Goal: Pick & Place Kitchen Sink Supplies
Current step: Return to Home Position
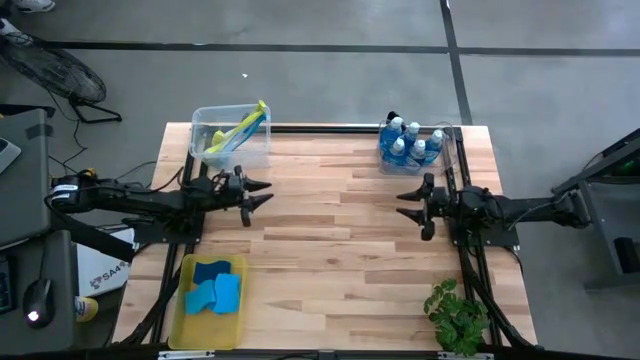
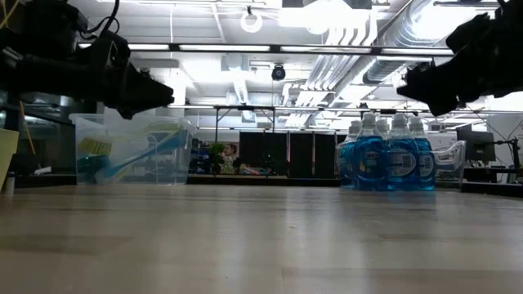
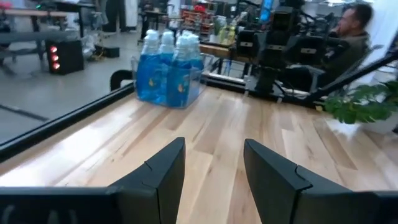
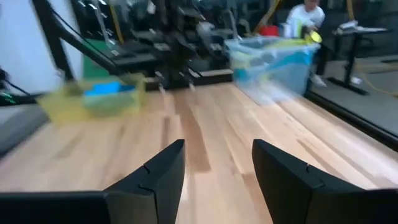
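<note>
Sponges (image 1: 215, 290), blue and piled together, lie in the yellow tray (image 1: 186, 322) at the table's near left corner, well apart from both grippers. At the near right corner sits a small green plant (image 1: 456, 314). Farther in, about midway across the table (image 1: 340, 260), the two arms reach in from opposite sides and face each other. The left gripper (image 1: 268, 193) hangs above the wood on the left side, with its fingers (image 3: 165, 168) spread apart, nothing between them and nothing touching them. The right gripper (image 1: 402, 205) hangs opposite on the right side, its fingers (image 4: 163, 167) likewise spread and empty. In the low view both grippers sit well above the tabletop. A wide stretch of bare wood lies between the two grippers and runs forward to the near edge, with open room all around each one. At the far left corner, just beyond the left gripper, stands a clear bin (image 1: 205, 120) holding brushes (image 1: 243, 127), their yellow-green handles leaning up against its wall. At the far right corner, just beyond the right gripper, a second clear bin (image 1: 452, 140) holds a tight cluster of upright soap bottles (image 1: 408, 143), blue with white caps. Dark rails run along the table's left and right edges.
</note>
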